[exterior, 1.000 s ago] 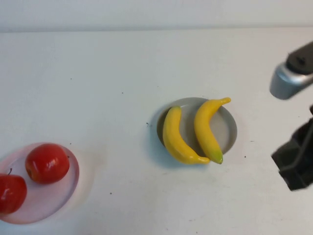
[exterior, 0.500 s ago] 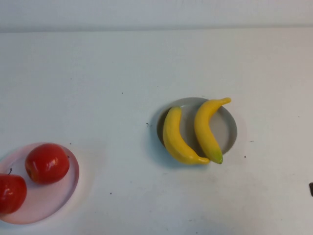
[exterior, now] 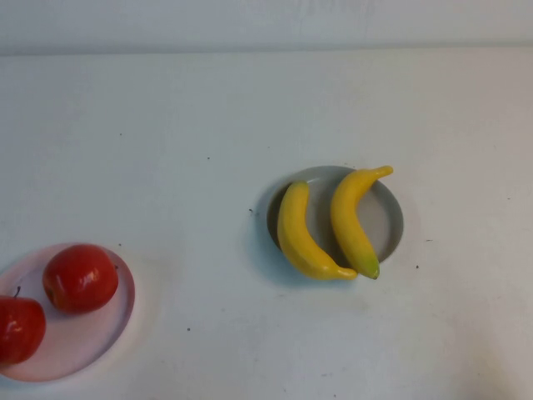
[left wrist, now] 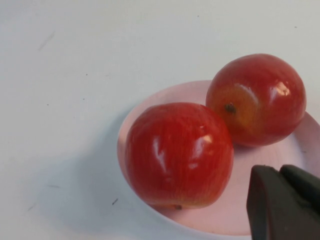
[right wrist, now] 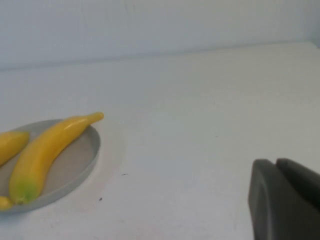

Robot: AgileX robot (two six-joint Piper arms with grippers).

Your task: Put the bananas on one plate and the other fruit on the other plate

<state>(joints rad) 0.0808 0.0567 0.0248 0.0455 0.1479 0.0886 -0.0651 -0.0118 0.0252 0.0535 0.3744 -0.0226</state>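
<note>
Two shiny red apples [exterior: 80, 277] sat on the round pale pink plate [exterior: 100, 337], the left gripper [left wrist: 285, 205] closed and empty just beside them, while farther off two glossy yellow plastic bananas [exterior: 308, 235] lay side by side on the round grey-blue plate [exterior: 390, 218], well apart from the pink plate, with the right gripper [right wrist: 285, 202] closed and empty near them.

Glossy red apples [exterior: 80, 277], smooth plastic-looking yellow bananas [exterior: 308, 236], matt white table [exterior: 166, 125].

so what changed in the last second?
The right arm left the high view off its right edge; the right pincer now sits shut, off to the side of the grey plate, holding nothing. The left pincer is shut by the pink plate. Bananas and apples stayed.
</note>
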